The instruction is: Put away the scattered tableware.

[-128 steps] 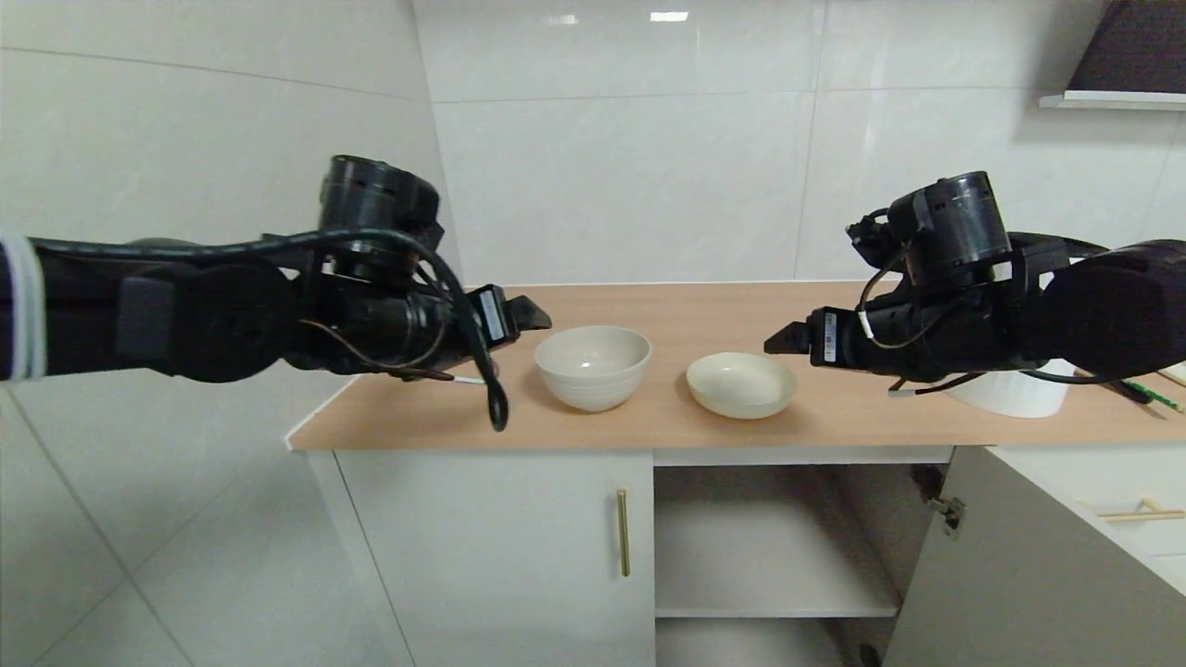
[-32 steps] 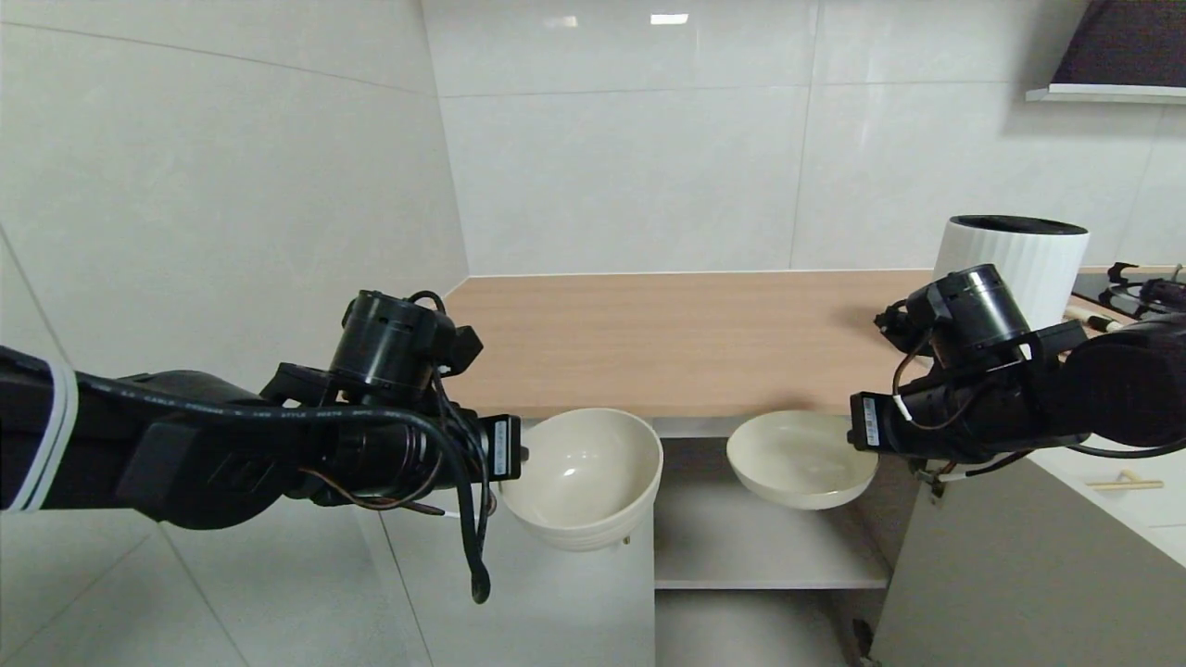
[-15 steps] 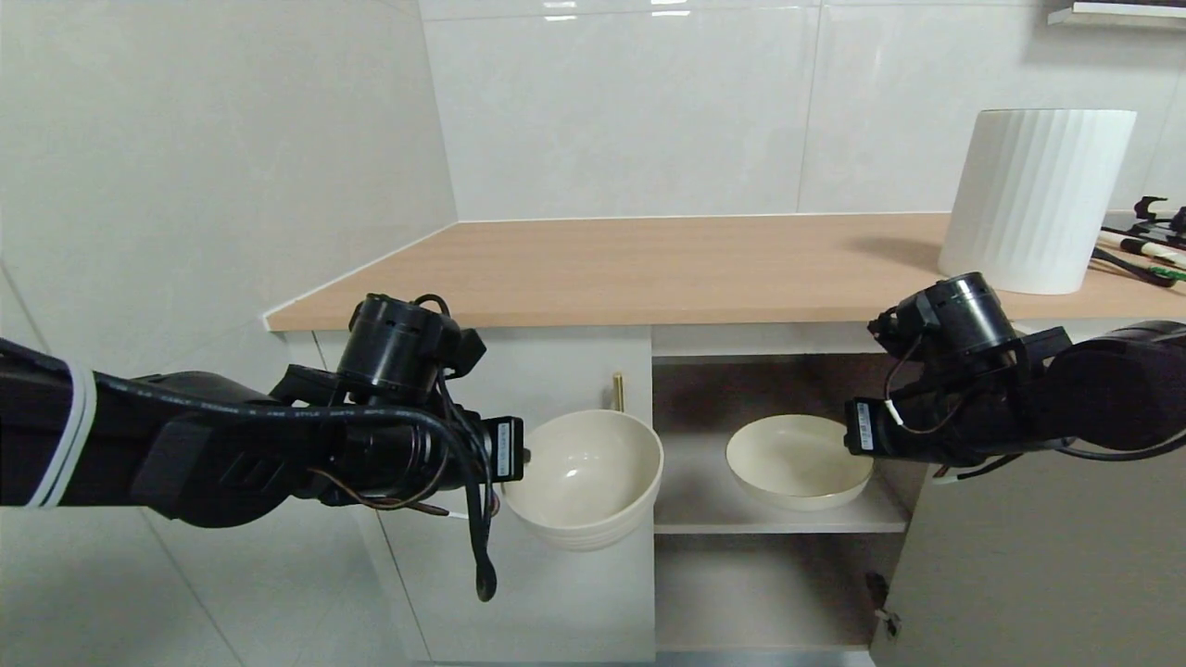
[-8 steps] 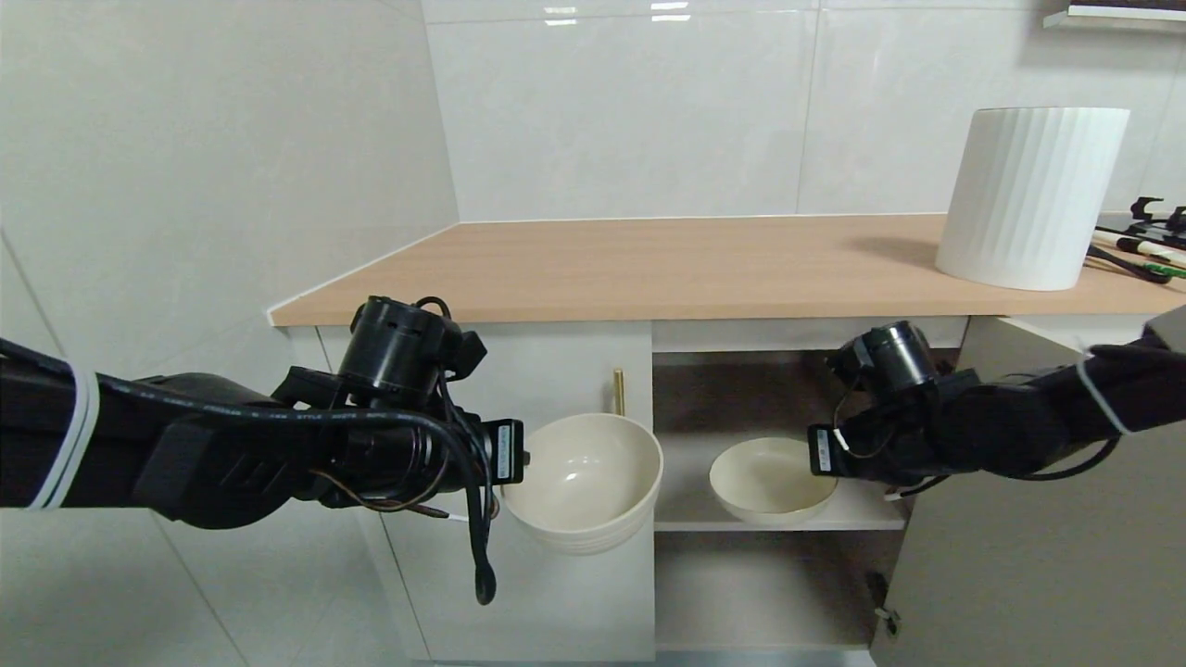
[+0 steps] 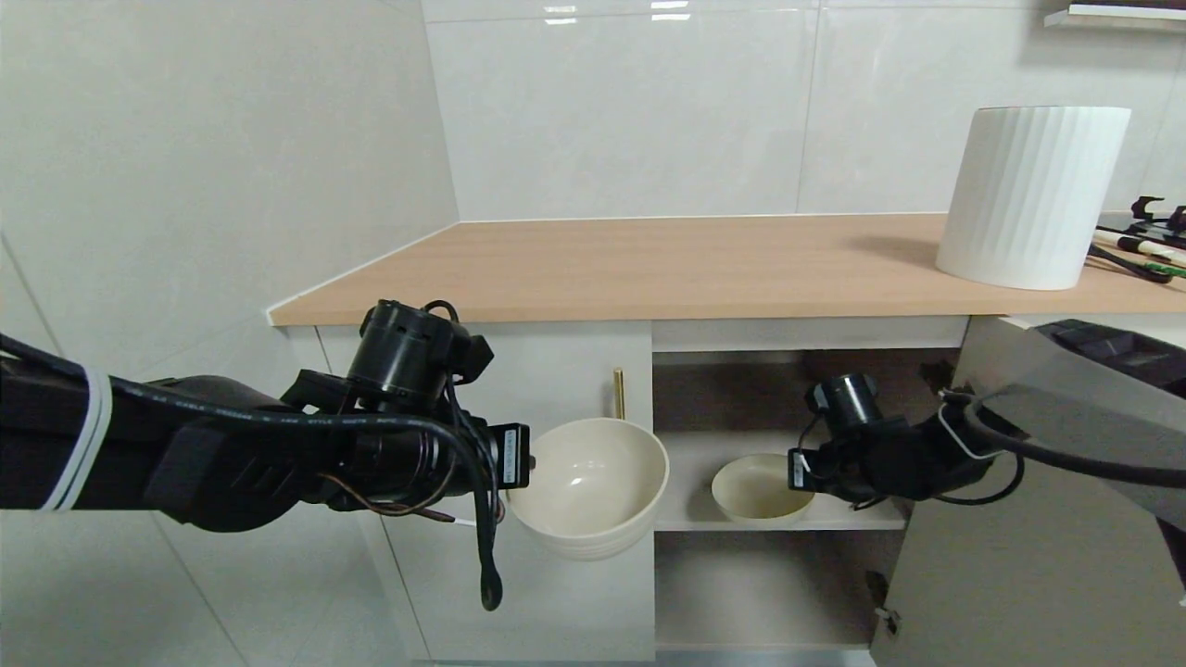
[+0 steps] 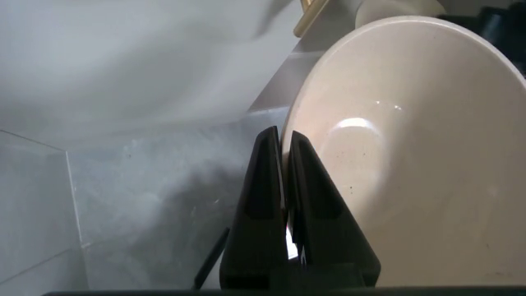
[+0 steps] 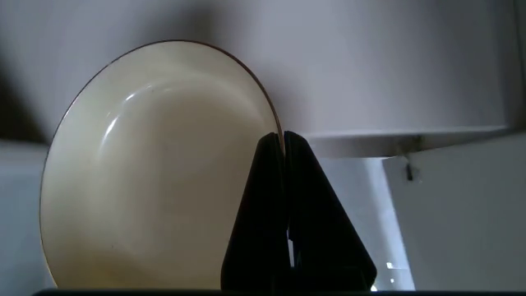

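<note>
Nothing legible here tbh. Small white sticker on the left end effector, another sticker on the right end effector, but the print's way too tiny.

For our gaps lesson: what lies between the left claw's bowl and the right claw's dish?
Head view: between bowl and dish, the closed cabinet door's edge, then bare shelf.
</note>
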